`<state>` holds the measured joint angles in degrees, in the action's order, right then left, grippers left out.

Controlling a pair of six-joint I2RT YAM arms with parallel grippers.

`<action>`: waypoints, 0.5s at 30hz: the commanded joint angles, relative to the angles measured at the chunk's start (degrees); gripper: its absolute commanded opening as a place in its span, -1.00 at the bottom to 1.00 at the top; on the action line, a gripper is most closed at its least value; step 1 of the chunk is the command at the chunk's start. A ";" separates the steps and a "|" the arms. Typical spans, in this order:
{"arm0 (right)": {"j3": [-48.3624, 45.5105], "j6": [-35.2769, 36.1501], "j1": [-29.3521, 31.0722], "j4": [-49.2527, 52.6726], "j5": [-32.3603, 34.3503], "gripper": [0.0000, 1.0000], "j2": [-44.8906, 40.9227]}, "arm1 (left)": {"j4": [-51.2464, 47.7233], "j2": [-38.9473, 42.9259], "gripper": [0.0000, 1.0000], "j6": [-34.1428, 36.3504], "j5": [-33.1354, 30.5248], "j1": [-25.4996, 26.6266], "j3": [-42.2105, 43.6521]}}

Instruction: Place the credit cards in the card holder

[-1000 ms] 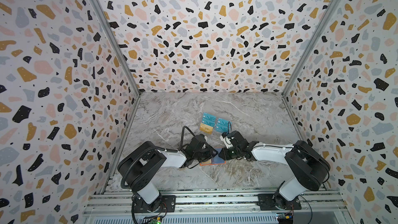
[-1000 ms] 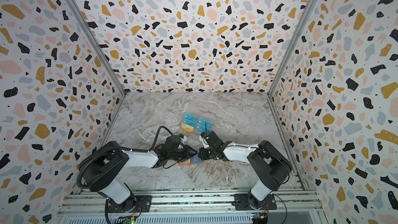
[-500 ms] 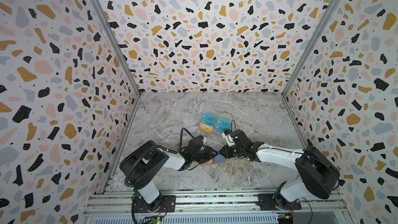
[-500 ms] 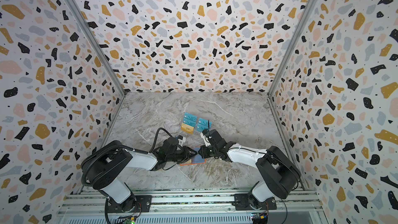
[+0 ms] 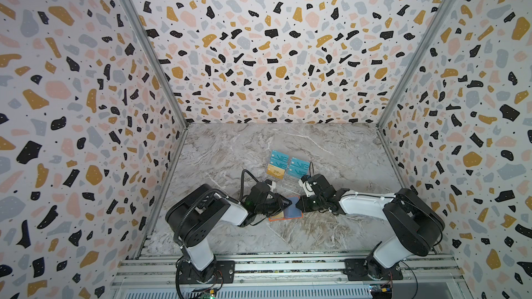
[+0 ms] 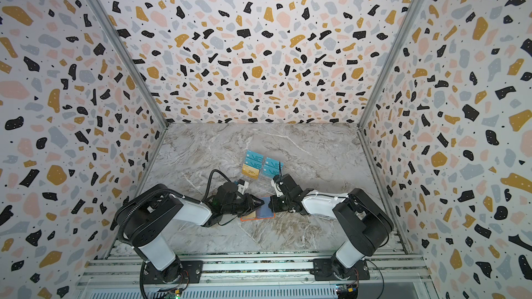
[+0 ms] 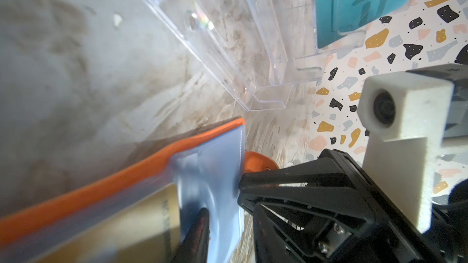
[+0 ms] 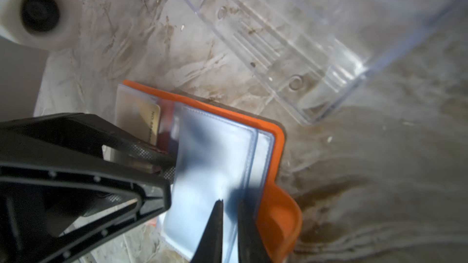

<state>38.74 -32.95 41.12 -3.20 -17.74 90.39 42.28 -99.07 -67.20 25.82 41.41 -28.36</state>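
The orange card holder (image 5: pixel 285 219) (image 6: pixel 256 219) lies open on the marble between both grippers. A gold credit card (image 8: pixel 149 122) (image 7: pixel 114 228) sits in its left half under a clear sleeve. My right gripper (image 8: pixel 230 223) (image 5: pixel 298 204) is shut on the edge of a lifted bluish sleeve (image 8: pixel 215 153). My left gripper (image 7: pixel 228 228) (image 5: pixel 289 203) has its jaws a little apart at that sleeve's other edge, one finger (image 7: pixel 200 223) lying on the sleeve. More credit cards, teal (image 5: pixel 279 158) and gold (image 5: pixel 275 171), stand behind.
A clear acrylic tiered stand (image 5: pixel 288 184) (image 7: pixel 228 46) (image 8: pixel 304 59) holds those cards just behind the card holder, close to both wrists. A teal card (image 7: pixel 354 1) shows in the left wrist view. Terrazzo walls close in three sides; aluminium rails run along the front.
The right gripper has stayed at the card holder, and its jaws have narrowed slightly. The left gripper has hardly moved.
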 commanded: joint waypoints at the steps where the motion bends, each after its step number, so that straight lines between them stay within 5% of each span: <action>1: 0.08 0.69 0.10 1.40 -0.45 -0.70 1.46 | 3.17 -1.11 -0.36 0.73 1.87 -0.23 -1.34; 15: -0.07 0.22 0.10 1.95 -0.30 -0.71 -0.96 | 4.12 -3.81 -0.41 1.27 2.57 -0.64 -2.46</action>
<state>38.74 -32.93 41.04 -3.90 -18.24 90.67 44.47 -102.56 -66.70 28.10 41.01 -30.59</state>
